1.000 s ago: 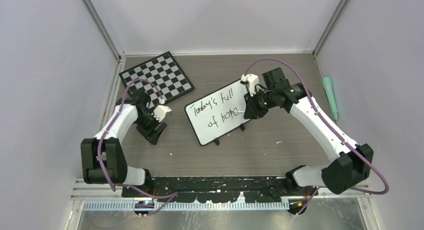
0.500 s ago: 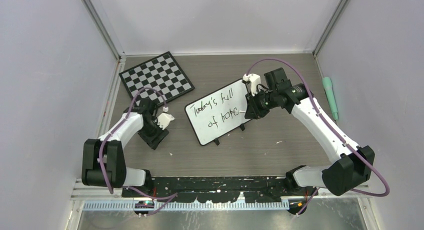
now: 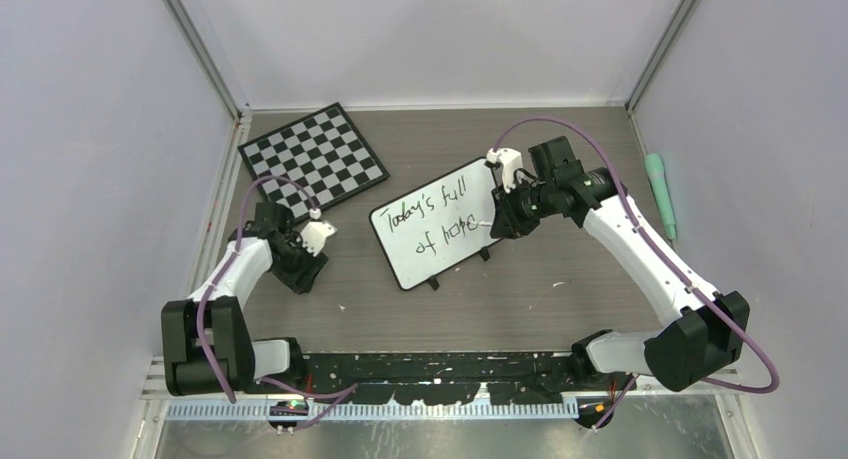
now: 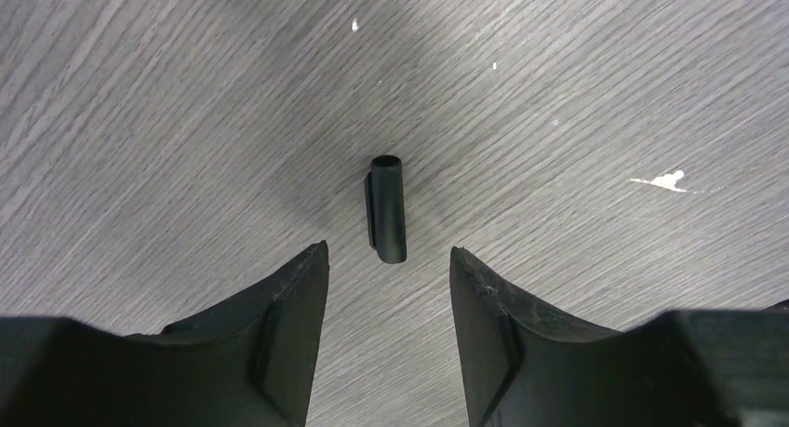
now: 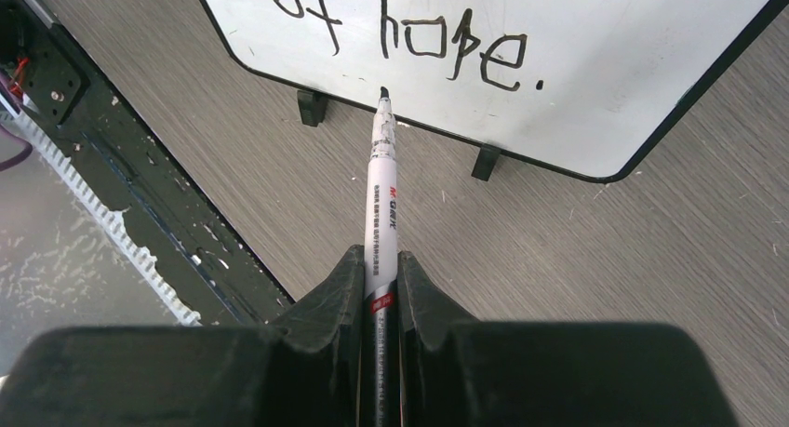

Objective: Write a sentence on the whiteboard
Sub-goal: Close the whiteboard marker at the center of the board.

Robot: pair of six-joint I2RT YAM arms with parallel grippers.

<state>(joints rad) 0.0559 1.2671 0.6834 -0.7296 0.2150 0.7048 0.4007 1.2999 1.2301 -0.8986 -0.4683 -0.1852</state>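
The whiteboard (image 3: 436, 224) stands at the middle of the table (image 3: 560, 299), turned so that its long side runs from 8 o'clock up to 2 o'clock. The sentence (image 3: 440, 215) on it reads "Today's full of hope." in two slanted black lines and ends in a full stop.

The right gripper (image 5: 380, 253) sits at the board's 3 o'clock edge with its jaws clamped on a white marker (image 5: 383, 190). In the right wrist view the marker points straight to 12 o'clock. Its black tip lies over the white just inside the board's near frame, below the word "hope" and between the two black feet (image 5: 312, 106). Whether the tip touches the board cannot be told.

The left gripper (image 4: 388, 250) is at 9 o'clock of the board, well apart from it, low over bare table. Its jaws stand apart and hold nothing. Just ahead of its fingers (image 4: 298, 297), at 12 o'clock in the left wrist view, a small black cap (image 4: 388, 208) lies on the wood with its open end away from the gripper, touching neither finger.

A chessboard (image 3: 314, 154) lies at 10 o'clock of the whiteboard, near the far left corner. A green pen-like thing (image 3: 660, 194) rests at 3 o'clock, beyond the table's right edge.
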